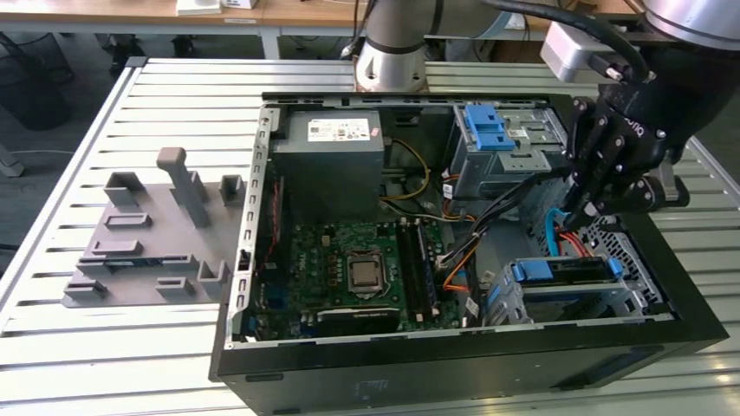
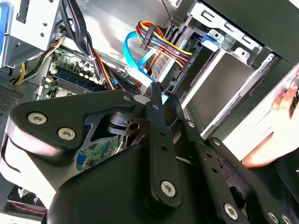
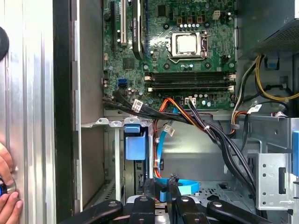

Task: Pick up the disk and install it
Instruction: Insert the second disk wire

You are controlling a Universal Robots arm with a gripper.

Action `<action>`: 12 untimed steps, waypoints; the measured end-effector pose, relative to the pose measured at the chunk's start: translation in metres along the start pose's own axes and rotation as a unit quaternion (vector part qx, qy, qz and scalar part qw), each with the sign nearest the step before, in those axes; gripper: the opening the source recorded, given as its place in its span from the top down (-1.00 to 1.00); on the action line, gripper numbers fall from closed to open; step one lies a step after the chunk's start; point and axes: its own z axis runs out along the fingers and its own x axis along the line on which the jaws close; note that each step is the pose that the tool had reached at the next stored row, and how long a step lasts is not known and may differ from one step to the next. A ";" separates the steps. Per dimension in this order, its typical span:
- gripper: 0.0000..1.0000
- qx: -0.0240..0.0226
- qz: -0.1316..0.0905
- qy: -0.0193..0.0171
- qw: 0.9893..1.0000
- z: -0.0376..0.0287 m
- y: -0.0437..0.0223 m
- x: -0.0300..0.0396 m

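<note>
The disk (image 1: pixel 563 273) is seated in its bay just below the hand (image 1: pixel 592 211), whose fingers are slightly apart.

A ribbed, pale metal table (image 1: pixel 127 355) fills most of the exterior view, lit evenly and brightly. Behind it, a wooden desk (image 1: pixel 301 12) on white legs runs along the top edge. Grey floor (image 1: pixel 47 147) shows at the exterior view's left, with a dark bin (image 1: pixel 29 82) standing on it.

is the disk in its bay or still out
In: the silver disk in its blue plastic carrier sits inside the metal bay of the open case.
</note>
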 end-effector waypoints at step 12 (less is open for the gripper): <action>0.66 0.000 0.000 -0.001 1.000 0.0099 0.0000 -0.0007</action>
